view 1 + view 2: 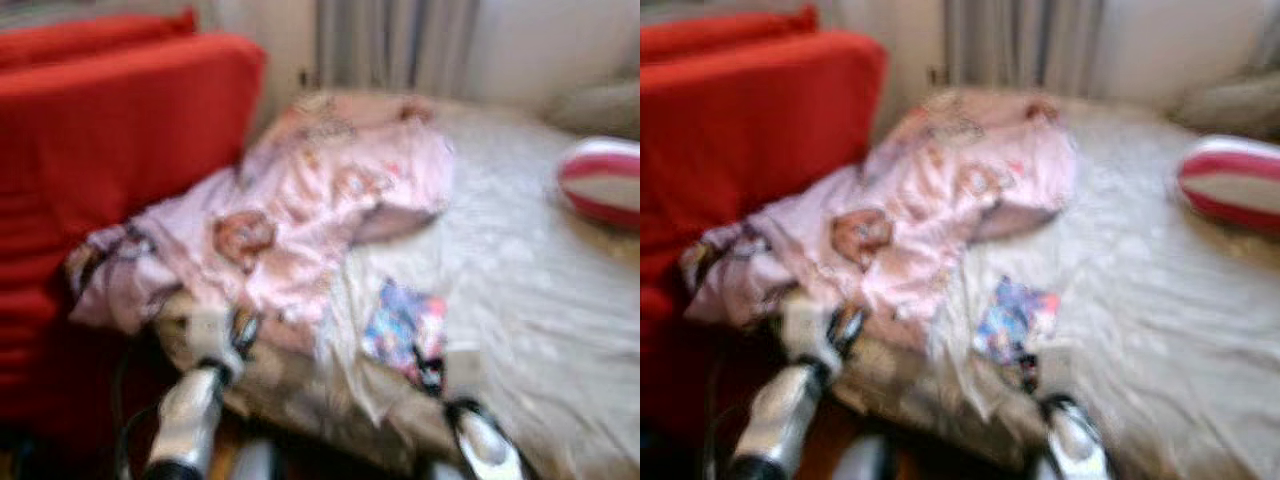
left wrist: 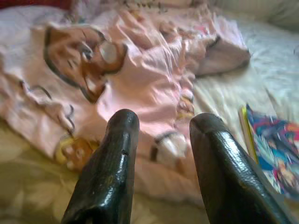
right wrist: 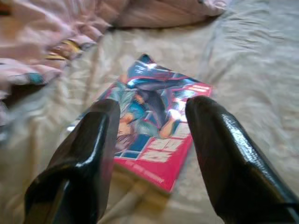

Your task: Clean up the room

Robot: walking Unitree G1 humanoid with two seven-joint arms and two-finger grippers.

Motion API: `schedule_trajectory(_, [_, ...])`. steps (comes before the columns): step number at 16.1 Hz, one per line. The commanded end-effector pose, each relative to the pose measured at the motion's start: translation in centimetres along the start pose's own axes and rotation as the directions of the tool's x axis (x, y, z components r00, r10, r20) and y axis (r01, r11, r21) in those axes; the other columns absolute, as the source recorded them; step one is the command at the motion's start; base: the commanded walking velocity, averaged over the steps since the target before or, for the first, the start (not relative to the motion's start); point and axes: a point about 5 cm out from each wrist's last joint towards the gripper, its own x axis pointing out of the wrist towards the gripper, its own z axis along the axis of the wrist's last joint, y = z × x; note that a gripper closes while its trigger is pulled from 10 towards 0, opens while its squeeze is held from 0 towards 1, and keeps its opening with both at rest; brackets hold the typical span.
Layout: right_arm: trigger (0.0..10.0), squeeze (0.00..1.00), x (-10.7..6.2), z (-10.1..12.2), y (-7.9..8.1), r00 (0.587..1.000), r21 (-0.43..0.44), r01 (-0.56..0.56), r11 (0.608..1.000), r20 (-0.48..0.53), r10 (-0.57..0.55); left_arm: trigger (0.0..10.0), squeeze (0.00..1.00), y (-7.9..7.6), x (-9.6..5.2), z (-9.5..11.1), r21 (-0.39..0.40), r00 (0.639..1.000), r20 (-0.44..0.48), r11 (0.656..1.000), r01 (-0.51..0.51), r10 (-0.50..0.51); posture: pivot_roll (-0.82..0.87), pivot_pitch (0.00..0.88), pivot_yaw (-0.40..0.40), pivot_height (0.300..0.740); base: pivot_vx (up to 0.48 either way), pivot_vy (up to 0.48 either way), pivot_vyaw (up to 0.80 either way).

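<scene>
Currently both end effectors hover spread at the bed (image 1: 540, 300) edge, right end effector (image 3: 152, 140) over the thin, glossy, likely slippery comic book (image 3: 154, 121), best pinched at an edge, left end effector (image 2: 161, 140) facing the soft pink blanket (image 1: 340, 200) beside it.

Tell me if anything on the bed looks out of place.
Yes. A pink blanket lies crumpled in a heap across the bed's left side, and a colourful magazine lies loose on the sheet beside it. The right gripper points at the magazine, fingers open.
</scene>
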Motion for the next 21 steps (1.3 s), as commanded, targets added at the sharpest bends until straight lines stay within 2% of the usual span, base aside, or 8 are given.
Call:
schedule_trajectory(1, [10.0,0.00,0.7,0.8,1.4,0.999,0.022,-0.029,0.999,0.021,0.028,10.0,0.00,1.6,-0.9,-0.3,0.008,0.999,-0.021,0.999,-0.048,0.048,0.03,0.000,-0.015,0.590,0.319,0.000,0.00])
schedule_trajectory(7, [10.0,0.00,1.7,0.9,0.7,0.999,0.073,0.025,0.997,-0.031,-0.023,10.0,0.00,1.3,-0.6,0.0,0.010,0.999,-0.012,0.999,-0.033,0.033,0.04,0.002,-0.008,0.590,0.256,0.000,0.00])
schedule_trajectory(12, [10.0,0.00,2.9,1.2,-2.3,0.964,0.189,0.240,0.952,-0.158,-0.212,10.0,0.00,1.1,-0.6,0.3,0.011,1.000,-0.009,1.000,-0.011,0.011,0.06,0.044,0.011,0.590,0.000,0.000,0.00])
schedule_trajectory(15, [10.0,0.00,3.9,2.3,-2.3,0.965,0.193,0.233,0.953,-0.165,-0.202,10.0,0.00,1.0,-0.6,0.8,0.016,1.000,0.000,1.000,0.002,-0.002,0.07,0.082,0.028,0.590,0.000,0.000,0.00])
schedule_trajectory(17, [10.0,0.00,4.0,2.3,-2.4,0.960,0.232,0.252,0.940,-0.186,-0.211,10.0,0.00,0.9,-1.0,1.0,0.018,1.000,0.007,1.000,0.007,-0.008,0.09,0.121,0.041,0.590,0.000,0.000,0.00])
schedule_trajectory(18, [10.0,1.00,4.0,2.3,-2.5,0.958,0.232,0.256,0.938,-0.193,-0.214,10.0,0.00,0.8,-1.4,1.0,0.020,1.000,0.008,1.000,0.012,-0.012,0.10,0.146,0.048,0.590,0.000,0.000,0.00])
schedule_trajectory(21, [10.0,1.00,4.3,2.4,-2.4,0.956,0.248,0.255,0.935,-0.211,-0.204,10.0,0.00,0.4,-1.9,1.3,0.026,1.000,0.001,0.999,0.029,-0.029,0.11,0.193,0.063,0.590,0.000,0.000,0.00])
